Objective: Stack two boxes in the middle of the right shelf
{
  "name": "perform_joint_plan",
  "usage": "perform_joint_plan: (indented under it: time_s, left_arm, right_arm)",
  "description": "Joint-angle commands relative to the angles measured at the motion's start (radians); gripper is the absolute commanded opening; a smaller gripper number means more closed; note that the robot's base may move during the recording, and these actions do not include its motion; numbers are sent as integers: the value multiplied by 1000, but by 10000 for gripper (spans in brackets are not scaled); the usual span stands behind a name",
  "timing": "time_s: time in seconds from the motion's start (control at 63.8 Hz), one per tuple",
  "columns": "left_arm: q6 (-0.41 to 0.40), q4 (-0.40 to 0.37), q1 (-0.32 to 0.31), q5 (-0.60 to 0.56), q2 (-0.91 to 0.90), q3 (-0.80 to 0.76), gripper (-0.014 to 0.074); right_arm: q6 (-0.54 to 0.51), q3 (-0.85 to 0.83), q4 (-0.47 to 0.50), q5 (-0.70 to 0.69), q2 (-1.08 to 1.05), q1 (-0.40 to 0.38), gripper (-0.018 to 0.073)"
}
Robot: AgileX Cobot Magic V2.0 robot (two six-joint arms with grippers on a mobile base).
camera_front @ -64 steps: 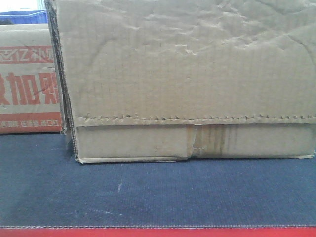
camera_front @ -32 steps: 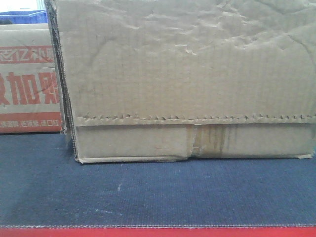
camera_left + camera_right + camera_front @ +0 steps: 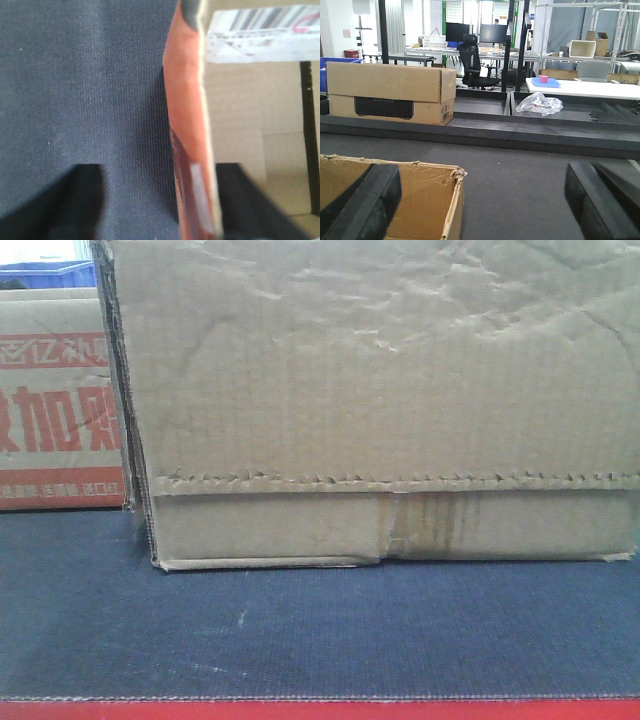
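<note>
A plain creased box (image 3: 380, 400) with a jagged flap seam fills the front view, standing on the dark grey table top (image 3: 300, 630). A second box (image 3: 55, 410) with red print stands to its left. My left gripper (image 3: 157, 170) is open and straddles an orange-red box wall (image 3: 187, 115): one finger (image 3: 85, 200) over the table, the other over the box's inside. My right gripper (image 3: 482, 170) is open around the torn corner of an open brown box (image 3: 427, 200). The shelf is in the right wrist view.
A red table edge (image 3: 320, 710) runs along the front. A blue bin (image 3: 45, 275) shows behind the printed box. The right wrist view shows another carton (image 3: 390, 92) at the table's far side, a plastic bag (image 3: 539, 103), an office chair (image 3: 472, 60) and desks beyond.
</note>
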Motion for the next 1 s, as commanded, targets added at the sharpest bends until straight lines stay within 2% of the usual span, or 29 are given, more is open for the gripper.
perform_joint_plan:
  time_s: [0.0,0.094,0.36,0.501,0.627,0.736,0.862,0.924,0.987]
  left_arm:
    - [2,-9,2,-19,-3,-8,115]
    - [2,-9,2,-16,-3,-8,-116]
    - [-16,-4,3,7,-73,-12,-111]
    - [-81,30,3,5,-160,-55,-111]
    - [-164,26,3,4,-244,-138,-111]
    - [-202,-43,1,-3,-311,-244,-111]
    - [-218,-193,-17,-15,-338,-359,-111]
    - [-219,-249,-56,-15,-338,-411,-111]
    - [-224,-264,-120,-15,-338,-443,-111]
  right_arm:
    - [-4,-5,-12,-5,-1,0,570]
    - [-4,-5,-12,-3,-1,0,570]
    - [-4,-5,-12,12,-1,0,570]
    - [-4,-5,-12,12,-1,0,570]
    - [-4,-5,-12,12,-1,0,570]
    - [-4,-5,-12,12,-1,0,570]
    - [-4,-5,-12,12,-1,0,570]
    - [-4,-5,-12,12,-1,0,570]
    - [-4,-5,-12,12,-1,0,570]
